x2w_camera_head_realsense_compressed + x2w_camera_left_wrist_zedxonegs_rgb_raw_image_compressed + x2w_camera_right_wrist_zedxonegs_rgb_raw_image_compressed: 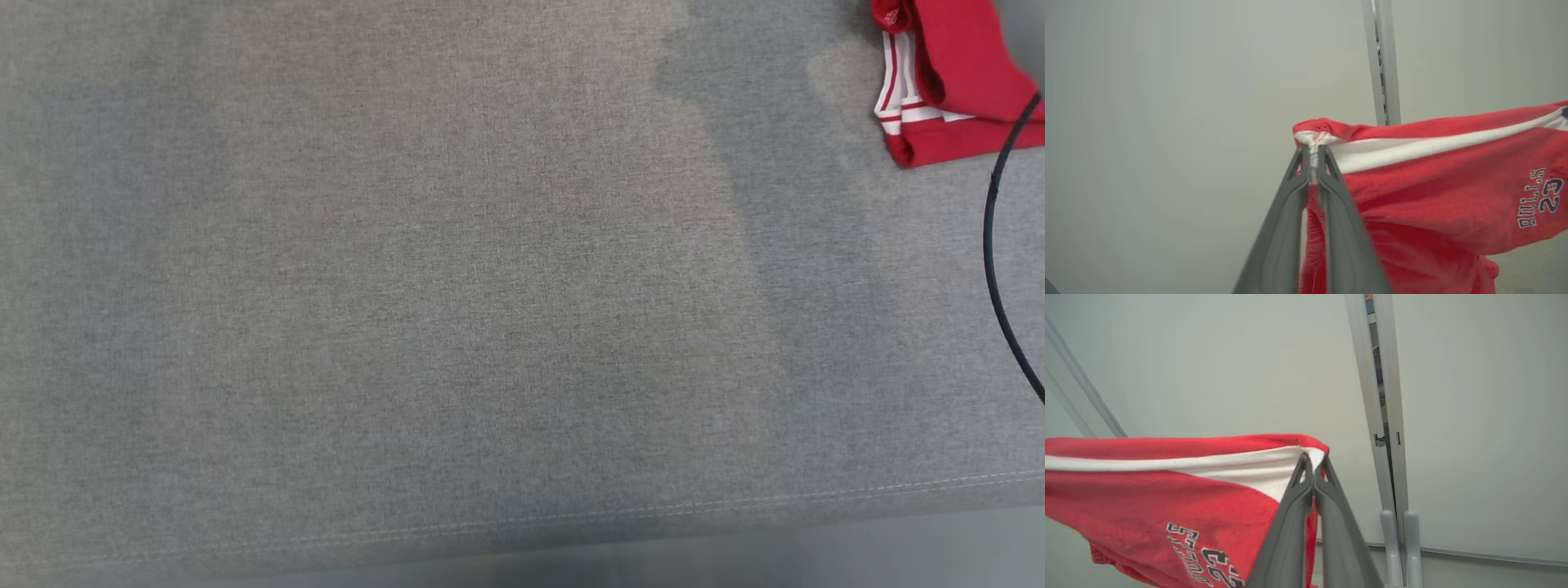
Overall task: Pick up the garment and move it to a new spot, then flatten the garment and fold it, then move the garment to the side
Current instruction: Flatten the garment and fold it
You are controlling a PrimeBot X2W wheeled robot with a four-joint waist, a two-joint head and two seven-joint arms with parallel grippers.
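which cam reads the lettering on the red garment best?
Left wrist view: the lettering on the garment is whole and readable, BULLS 23. Right wrist view has it partly cut off by the bottom edge and the right gripper. Head view catches a red-and-white fold of fabric, top right.

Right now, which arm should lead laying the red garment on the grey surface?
Neither alone, both together: left gripper and right gripper both pinch the garment, and the bare grey surface spreads across the head view.
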